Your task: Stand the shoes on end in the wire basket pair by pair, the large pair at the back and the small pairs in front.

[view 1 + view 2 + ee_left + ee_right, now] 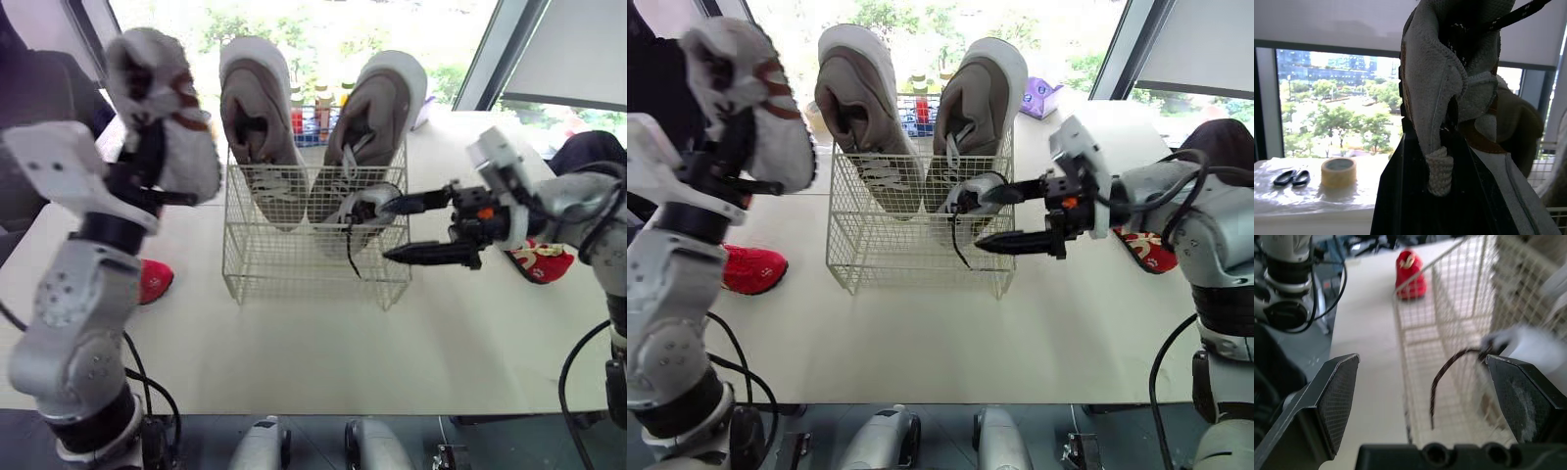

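Bright windows (323,24) with greenery outside back a pale table (294,352), where a wire basket (294,266) stands in the middle. Two large grey-tan shoes stand on end at the back of it, one on the left (257,127) and one on the right (377,117), soles facing away. In front of the right one sits a small white shoe (364,208), its black lace (350,257) hanging out through the front mesh. The right gripper (390,231) is at the basket's front right corner with its jaws spread wide, the upper finger reaching to the small white shoe; whether it touches cannot be told. The left gripper (149,162) is raised left of the basket, its jaws pinching a white shoe with brown trim (162,98), held toe-down above the table. One red shoe (154,281) lies on the table behind the left arm, and a second red shoe (539,262) lies under the right forearm. Bottles (315,108) stand behind the basket, and the right eye view adds a purple object (1040,96) at the far edge of the table. The left wrist view shows black fingers (1400,196) clamped on the held shoe's fabric, and past it a roll of tape (1338,171) and scissors (1290,177) on a white ledge under the window. The right wrist view looks between the parted fingers (1337,396) along the basket's mesh wall, with the lace curling down outside it
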Controlling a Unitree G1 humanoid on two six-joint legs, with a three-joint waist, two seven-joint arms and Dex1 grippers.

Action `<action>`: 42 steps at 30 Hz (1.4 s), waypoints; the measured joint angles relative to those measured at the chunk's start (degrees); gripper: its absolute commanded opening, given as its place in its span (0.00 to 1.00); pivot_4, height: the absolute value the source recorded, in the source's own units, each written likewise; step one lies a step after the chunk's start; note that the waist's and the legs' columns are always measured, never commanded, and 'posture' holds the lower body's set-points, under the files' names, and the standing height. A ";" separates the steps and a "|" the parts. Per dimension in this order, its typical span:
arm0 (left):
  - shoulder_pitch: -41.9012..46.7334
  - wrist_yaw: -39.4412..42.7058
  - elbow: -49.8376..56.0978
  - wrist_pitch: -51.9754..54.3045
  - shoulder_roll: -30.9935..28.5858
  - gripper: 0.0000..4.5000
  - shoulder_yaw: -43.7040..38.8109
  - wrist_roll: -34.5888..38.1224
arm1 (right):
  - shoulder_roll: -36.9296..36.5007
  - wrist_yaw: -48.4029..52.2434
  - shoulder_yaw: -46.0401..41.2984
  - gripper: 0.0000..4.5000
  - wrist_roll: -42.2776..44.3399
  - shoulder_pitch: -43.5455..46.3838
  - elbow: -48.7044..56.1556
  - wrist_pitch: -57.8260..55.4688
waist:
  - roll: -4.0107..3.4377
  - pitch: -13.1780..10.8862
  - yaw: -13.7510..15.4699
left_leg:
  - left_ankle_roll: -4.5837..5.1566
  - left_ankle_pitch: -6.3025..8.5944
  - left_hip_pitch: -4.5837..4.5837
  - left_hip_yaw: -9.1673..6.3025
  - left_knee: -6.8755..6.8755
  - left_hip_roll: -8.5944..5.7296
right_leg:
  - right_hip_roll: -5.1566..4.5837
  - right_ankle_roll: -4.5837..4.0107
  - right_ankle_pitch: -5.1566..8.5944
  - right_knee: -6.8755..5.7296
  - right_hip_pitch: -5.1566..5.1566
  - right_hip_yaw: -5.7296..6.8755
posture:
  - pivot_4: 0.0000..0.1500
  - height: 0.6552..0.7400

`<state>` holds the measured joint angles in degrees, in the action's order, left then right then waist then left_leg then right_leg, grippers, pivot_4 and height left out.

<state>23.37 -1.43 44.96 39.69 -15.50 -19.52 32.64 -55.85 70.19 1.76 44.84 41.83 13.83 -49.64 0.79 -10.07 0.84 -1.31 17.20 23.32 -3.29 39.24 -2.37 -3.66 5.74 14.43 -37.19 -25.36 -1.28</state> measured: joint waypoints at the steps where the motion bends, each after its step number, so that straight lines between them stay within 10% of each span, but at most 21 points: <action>1: -0.30 0.34 -0.96 -1.54 0.55 0.01 1.24 -0.82 | -0.48 0.03 -0.13 1.00 -0.22 -0.60 0.66 0.00 | 0.00 0.00 -0.02 | 0.00 0.00 0.00 0.00 0.00 0.02 | 0.02 0.00 0.00 -0.01 0.00 0.00 | 1.00 1.00; 12: -0.51 9.13 -14.24 -21.70 1.99 0.01 11.62 -11.38 | -1.66 -6.75 -8.61 1.00 4.95 -6.17 7.94 -6.38 | 0.04 0.04 1.76 | 0.29 0.14 -0.20 -0.01 0.06 -0.01 | 0.01 -0.11 -0.06 0.18 0.37 0.10 | 1.00 1.00; 42: -10.96 11.22 -10.36 -38.98 0.14 0.01 21.76 -32.32 | -1.11 -11.42 -9.67 1.00 11.52 -12.46 9.56 -11.89 | 0.03 0.07 1.34 | 0.61 0.32 -0.83 0.11 -0.06 0.10 | 0.08 -0.11 -0.06 0.22 0.83 0.02 | 1.00 1.00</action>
<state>12.42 9.78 34.60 0.72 -15.35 2.24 0.33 -56.96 58.76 -7.90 56.36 29.37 23.39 -61.53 0.82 -10.01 2.18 -0.70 17.52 22.49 -3.18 39.18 -2.26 -3.58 5.63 14.37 -36.97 -24.53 -1.26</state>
